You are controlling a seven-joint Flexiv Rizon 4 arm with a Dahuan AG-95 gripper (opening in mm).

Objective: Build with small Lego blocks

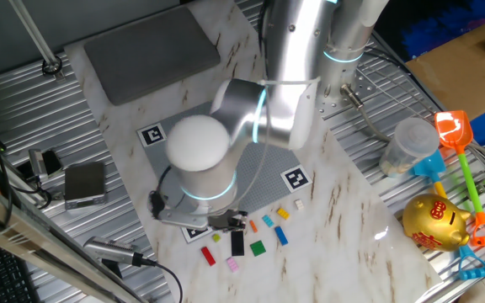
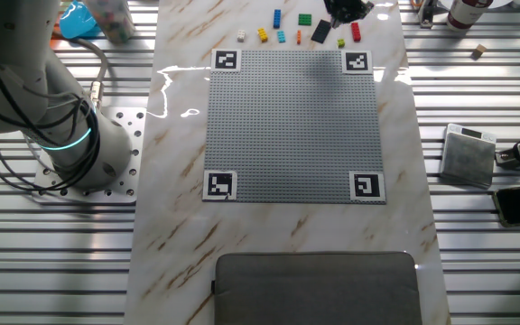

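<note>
The small Lego blocks lie loose on the marble just past one edge of the grey studded plate. In the one fixed view I see a red block, pink, black, green, orange, blue, yellow and whitish. The other fixed view shows black, red, green and yellow. My gripper hangs low over the blocks near the black one, also at the top edge. Its jaws are in sight.
A grey slab lies beyond the plate's far side. A golden piggy bank, a toy spade, a rake and a plastic cup sit on the metal slats. A small grey box with cables is at the other side.
</note>
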